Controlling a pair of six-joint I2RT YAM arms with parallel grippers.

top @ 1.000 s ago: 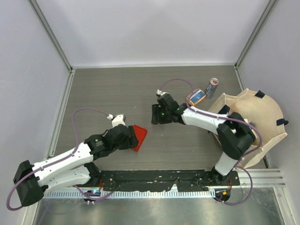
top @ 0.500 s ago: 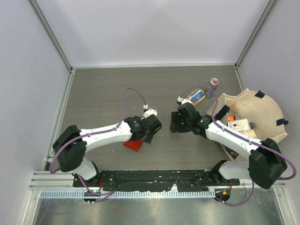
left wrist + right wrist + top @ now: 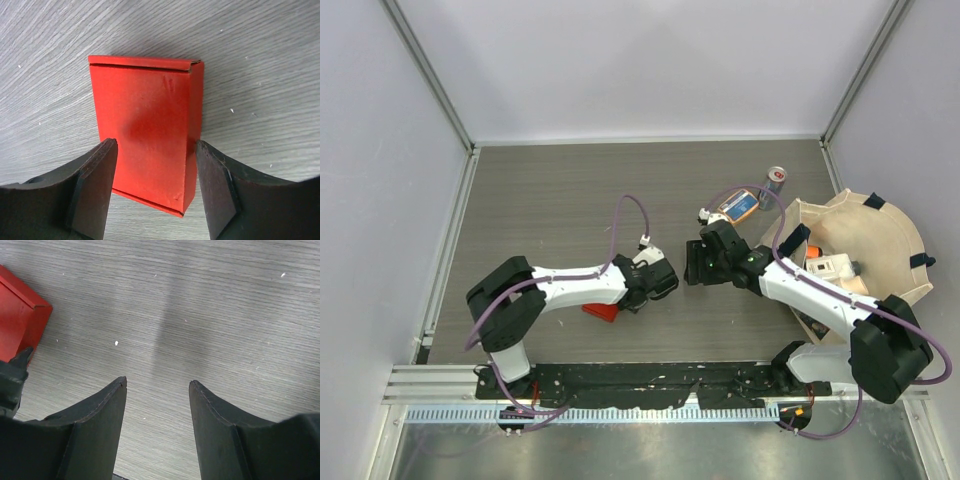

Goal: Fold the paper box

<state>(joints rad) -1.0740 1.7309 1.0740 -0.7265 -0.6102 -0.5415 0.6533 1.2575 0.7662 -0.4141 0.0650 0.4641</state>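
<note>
Closing on the long sides of the folded paper box point(image 3: 145, 130), lying near the middle of the surface point(image 3: 550, 190): the left jaws. Just beside it, spread wide, holding nothing: the right jaws.

A beige fabric basket point(image 3: 908, 238) with dark tabs on its rim sat at the right edge of a grey wood-grain table point(image 3: 550, 200). Inside the basket, near its left side, lay a small white item point(image 3: 825, 268), too small to identify. Just beyond the basket's far-left corner stood an upright silver can point(image 3: 774, 186) with a red top. Left of the basket, beside the can, lay an orange-and-blue packet point(image 3: 738, 206). Pale walls point(image 3: 640, 70) rose behind the basket and beside it.
</note>
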